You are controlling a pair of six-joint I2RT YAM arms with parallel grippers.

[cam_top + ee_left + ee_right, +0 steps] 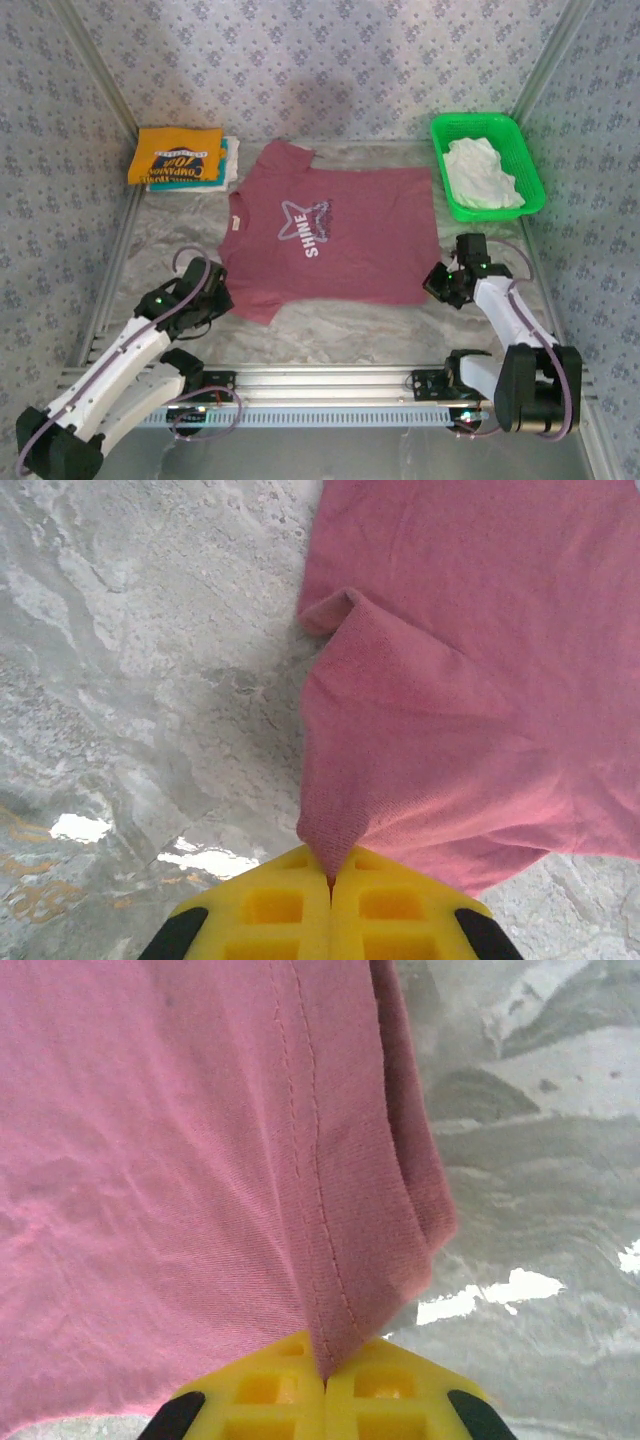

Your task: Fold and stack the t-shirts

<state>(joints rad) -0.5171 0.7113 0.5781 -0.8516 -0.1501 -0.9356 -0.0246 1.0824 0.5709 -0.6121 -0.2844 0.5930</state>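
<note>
Your left gripper (330, 882) pinches the near sleeve tip and your right gripper (323, 1372) the near hem corner of the maroon cotton t-shirt (340, 235) spread flat mid-table, probably to lift that edge for a fold, while the folded yellow-orange t-shirt (178, 153) tops the far-left stack.

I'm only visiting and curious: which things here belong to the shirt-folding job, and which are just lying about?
In the job: maroon t-shirt, pinched by left gripper and right gripper; folded shirt stack; white shirt; green basket holding the white shirt.
Lying about: nothing.
</note>
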